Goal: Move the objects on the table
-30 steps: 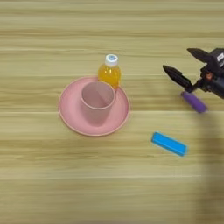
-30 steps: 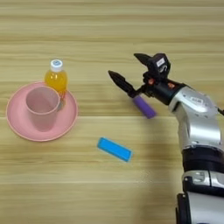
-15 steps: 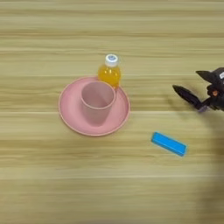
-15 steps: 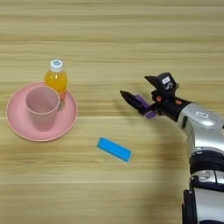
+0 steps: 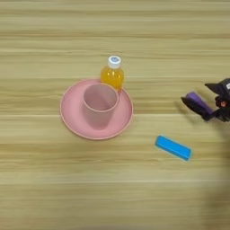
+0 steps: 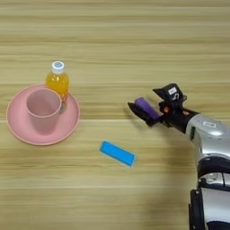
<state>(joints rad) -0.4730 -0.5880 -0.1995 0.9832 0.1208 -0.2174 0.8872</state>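
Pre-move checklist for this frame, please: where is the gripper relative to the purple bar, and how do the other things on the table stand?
1. Gripper at the purple bar, bar between its fingers: ok.
2. Fingers closed firmly on the bar: cannot tell.
3. Bar lifted off the table: cannot tell.
4. Blue bar lies flat, apart from the gripper: ok.
5. Bottle upright at the pink plate's far edge, cap on: ok.
6. Pink cup upright on the plate: ok.
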